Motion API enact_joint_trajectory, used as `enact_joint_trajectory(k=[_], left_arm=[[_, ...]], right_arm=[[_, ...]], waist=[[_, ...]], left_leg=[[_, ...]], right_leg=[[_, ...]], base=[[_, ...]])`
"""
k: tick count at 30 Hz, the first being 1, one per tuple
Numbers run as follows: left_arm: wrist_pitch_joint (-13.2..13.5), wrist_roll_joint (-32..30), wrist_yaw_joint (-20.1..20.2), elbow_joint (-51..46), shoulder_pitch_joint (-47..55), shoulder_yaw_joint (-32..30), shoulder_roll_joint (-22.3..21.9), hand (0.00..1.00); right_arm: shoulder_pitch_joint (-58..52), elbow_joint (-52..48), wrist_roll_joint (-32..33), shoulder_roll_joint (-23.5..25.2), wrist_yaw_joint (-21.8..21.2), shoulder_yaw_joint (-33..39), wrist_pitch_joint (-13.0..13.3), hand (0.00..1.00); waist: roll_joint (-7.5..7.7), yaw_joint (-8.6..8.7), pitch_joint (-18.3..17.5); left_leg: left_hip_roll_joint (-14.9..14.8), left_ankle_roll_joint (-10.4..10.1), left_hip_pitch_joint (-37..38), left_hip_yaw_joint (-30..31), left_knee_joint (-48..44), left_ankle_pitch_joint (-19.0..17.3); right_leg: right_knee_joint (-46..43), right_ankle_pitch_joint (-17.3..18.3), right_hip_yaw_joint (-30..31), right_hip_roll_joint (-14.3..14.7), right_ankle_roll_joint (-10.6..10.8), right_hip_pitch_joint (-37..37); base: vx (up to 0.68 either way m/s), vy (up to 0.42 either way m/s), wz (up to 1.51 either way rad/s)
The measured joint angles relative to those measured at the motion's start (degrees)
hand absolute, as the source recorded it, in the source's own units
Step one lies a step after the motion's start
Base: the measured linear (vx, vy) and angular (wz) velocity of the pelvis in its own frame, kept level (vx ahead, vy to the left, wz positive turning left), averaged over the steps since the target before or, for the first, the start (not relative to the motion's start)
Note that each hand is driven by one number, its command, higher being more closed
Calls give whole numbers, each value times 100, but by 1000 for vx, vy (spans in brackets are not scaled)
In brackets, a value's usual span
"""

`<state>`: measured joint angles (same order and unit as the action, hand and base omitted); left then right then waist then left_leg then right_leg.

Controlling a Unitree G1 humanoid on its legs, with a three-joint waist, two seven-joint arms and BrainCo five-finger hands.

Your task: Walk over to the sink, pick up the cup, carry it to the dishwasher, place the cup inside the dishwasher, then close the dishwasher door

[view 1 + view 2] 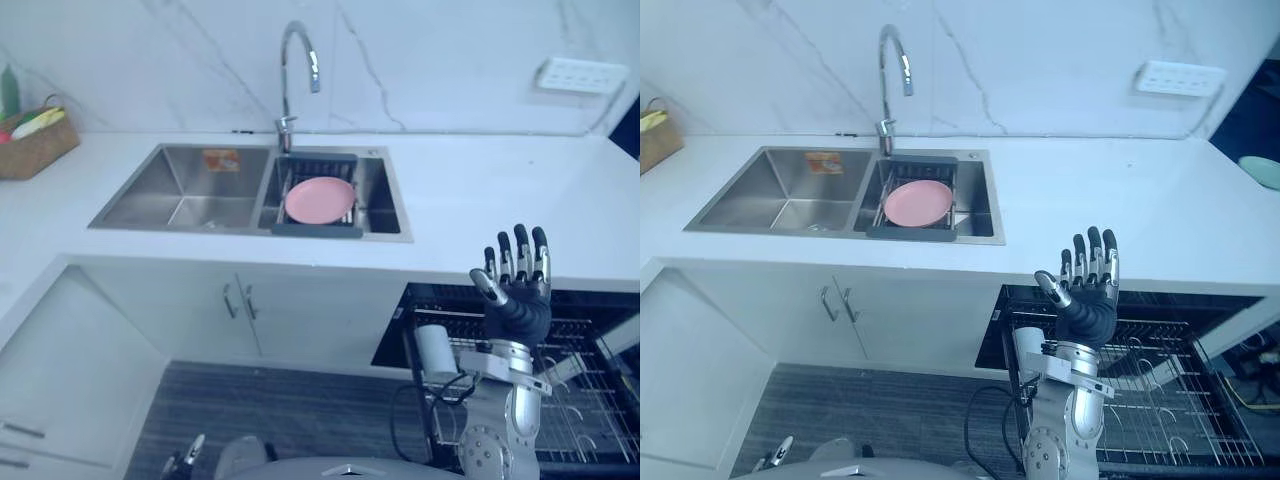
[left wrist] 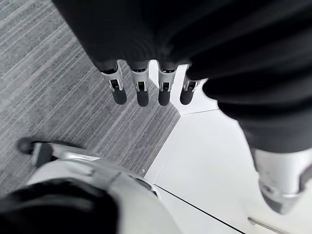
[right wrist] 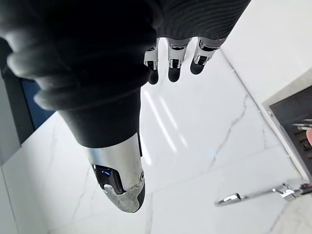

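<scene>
Cup (image 1: 436, 351): seemingly the white cylinder upright at the left end of the rack (image 1: 590, 400), beside the right arm. The left hand (image 2: 141, 90) hangs straight-fingered and empty, the orange sticker (image 1: 221, 160) in the sink (image 1: 150, 190) is too small to read, and the right hand (image 1: 515, 285) is raised with fingers spread, empty, above the rack. Closing up with the rack pulled out could jam it and tip the cup.
</scene>
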<state>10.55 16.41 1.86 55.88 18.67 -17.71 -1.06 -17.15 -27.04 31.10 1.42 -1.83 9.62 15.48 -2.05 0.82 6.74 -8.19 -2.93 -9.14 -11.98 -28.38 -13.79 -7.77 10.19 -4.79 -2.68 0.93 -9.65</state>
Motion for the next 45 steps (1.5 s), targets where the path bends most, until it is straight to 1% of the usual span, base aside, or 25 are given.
enact_joint_trajectory(k=[1, 2, 3, 5, 8, 12, 15, 17, 18, 19, 20, 21, 24, 25, 26, 27, 28, 29, 31, 32, 35, 38, 41, 42, 45], left_arm=[[-23, 95, 40, 21, 81, -3, -18, 0], [-21, 208, 77, 57, 142, -23, -34, 0], [-6, 257, 84, 96, 199, -22, -35, 0], [111, 348, 99, 131, 122, -14, 102, 0], [139, 293, 116, 162, 66, -55, 157, 0], [142, 140, 123, 166, -31, -7, 185, 0], [125, 136, 165, 251, -164, 48, 253, 0], [130, 79, 200, 271, -169, 102, 325, 0], [126, 20, 201, 269, -205, 180, 404, 0], [98, 11, 194, 279, -181, 285, 463, 0], [75, 6, 173, 274, -170, 393, 504, 0], [32, -83, 99, 268, -188, 551, 563, 0], [-96, -91, 18, 266, -240, 580, 581, 0], [-133, -97, -36, 264, -286, 637, 615, 0], [-149, -105, -41, 259, -294, 664, 668, 0], [-156, -106, -40, 247, -285, 662, 705, 0], [-222, -112, -68, 297, -369, 638, 704, 0], [-243, -174, -57, 254, -368, 648, 573, 0], [-236, -224, -69, 203, -379, 626, 460, 0], [-236, -276, -71, 202, -393, 620, 425, 0], [-179, -323, -78, 200, -392, 596, 406, 0], [-136, -385, -159, 173, -401, 481, 414, 0], [-135, -439, -194, 172, -396, 466, 438, 0], [-137, -551, -220, 173, -392, 439, 441, 0], [-137, -689, -270, 176, -389, 432, 440, 0]], right_arm=[[27, 0, -2, -12, 10, -16, 8, 0], [16, 7, -7, -53, 49, -69, -24, 0], [21, 5, -7, -36, 80, -117, -54, 0], [74, 39, -70, -72, 92, -253, -78, 0], [407, 221, -125, -79, 53, -257, -155, 0], [447, 254, -119, -86, -77, -130, -164, 0], [448, 319, -125, -106, -75, -107, -166, 0], [472, 322, -131, -104, -78, -177, -166, 0], [480, 347, -128, -103, -89, -206, -165, 0], [515, 470, -128, -110, -130, -235, -164, 0], [550, 614, -128, -124, -156, -272, -162, 0], [590, 808, -128, -155, -223, -300, -160, 0], [591, 959, -132, -198, -305, -298, -153, 0], [591, 977, -129, -217, -316, -285, -140, 0], [593, 973, -127, -231, -342, -269, -74, 0], [596, 953, -125, -238, -357, -261, -44, 0], [636, 967, -122, -360, -391, -202, -12, 0], [647, 978, -120, -493, -388, -197, -26, 0], [713, 974, -127, -571, -386, -148, -49, 0], [739, 970, -148, -631, -382, -140, -63, 0], [760, 970, -260, -660, -379, -150, -87, 0], [845, 970, -634, -657, -379, -170, -225, 0], [880, 969, -1168, -670, -365, -156, -224, 0], [907, 958, -1719, -740, -279, -154, -225, 0], [1021, 688, -2553, -1116, -239, -141, -288, 0]], waist=[[0, -4, 0], [-18, -46, 17], [7, -79, 12], [212, 11, 73], [347, -68, 110], [319, -14, 129], [327, -29, 99], [367, -29, 108], [439, -23, 140], [471, -15, 139], [449, -7, 116], [427, 24, 103], [392, 108, 88], [394, 149, 82], [447, 170, 51], [519, 176, 27], [467, 192, 76], [267, 186, 98], [101, 191, 84], [83, 229, 92], [31, 195, 86], [112, 82, 126], [159, 48, 119], [170, 21, 118], [175, -24, 120]], left_leg=[[4, -30, 41, 248, 687, 281], [157, 46, 211, 239, 929, 674], [280, 84, 271, 251, 1000, 642], [475, 302, 257, 213, 770, 506], [516, 421, 346, -61, 550, 267], [684, 498, 535, -52, 523, 79], [894, 660, 825, -51, 1014, 13], [991, 760, 1010, -146, 1340, 81], [1060, 790, 1237, -225, 1507, 104], [1085, 801, 1466, -235, 1708, 111], [1054, 779, 1597, -233, 1880, 126], [940, 689, 1752, -244, 2083, 186], [680, 504, 1836, -260, 2149, 289], [552, 413, 1835, -231, 2133, 329], [507, 340, 1837, -187, 2046, 325], [529, 243, 1858, -156, 1987, 258], [418, 51, 1997, 55, 1884, -14], [231, 26, 2041, 170, 1837, -34], [116, 2, 2137, 293, 1916, -40], [71, -19, 2136, 374, 1976, -23], [52, -56, 2196, 428, 2106, -5], [130, -68, 2208, 440, 2196, -4], [227, -62, 2205, 521, 2278, -9], [279, -53, 2177, 559, 2274, -14], [342, -27, 2111, 619, 2257, -11]], right_leg=[[21, 49, 178, -45, 79, -34], [86, 120, 415, -130, 178, -85], [102, 136, 534, -127, 173, -135], [65, 163, 926, -231, 249, -184], [28, 148, 1073, -367, 266, -247], [-244, 167, 1050, -499, 298, -310], [-1301, 238, 1029, -550, 408, 134], [-2623, 258, 965, -648, 578, 763], [-3375, 74, 712, -825, 613, 1155], [-3826, -72, 463, -928, 434, 1337], [-3997, 40, 312, -936, 363, 1457], [-3871, 325, -35, -870, 281, 1690], [-3017, 499, -365, -630, 226, 1984], [-2259, 370, -358, -468, 195, 2091], [-1255, -174, -246, -354, 159, 2042], [-779, -681, -144, -312, 135, 2000], [-584, -1255, -92, -196, 214, 1785], [-382, -1318, -58, -19, 126, 1573], [24, -1319, -104, 120, 120, 1313], [174, -1358, -179, 174, 105, 1229], [518, -1497, -218, 216, 136, 1040], [931, -1758, -208, 177, 191, 873], [1162, -1879, -244, 92, 247, 778], [1242, -1936, -255, 48, 257, 744], [1243, -1955, -277, -20, 266, 773]], base=[[216, 313, -89], [222, 271, -71], [257, 211, -47], [234, 158, -5], [192, 159, -29], [153, 107, -2], [59, 64, -1], [95, 23, -13], [171, -1, -20], [207, -13, -27], [218, -25, -31], [160, -41, -19], [244, -121, 2], [280, -198, 17], [296, -208, 16], [311, -247, 17], [353, -251, 14], [334, -244, 13], [189, -139, 7], [130, -96, 18], [55, -13, 18], [-26, 58, 3], [-33, 51, 10], [-32, 48, 10], [-31, 29, 8]])
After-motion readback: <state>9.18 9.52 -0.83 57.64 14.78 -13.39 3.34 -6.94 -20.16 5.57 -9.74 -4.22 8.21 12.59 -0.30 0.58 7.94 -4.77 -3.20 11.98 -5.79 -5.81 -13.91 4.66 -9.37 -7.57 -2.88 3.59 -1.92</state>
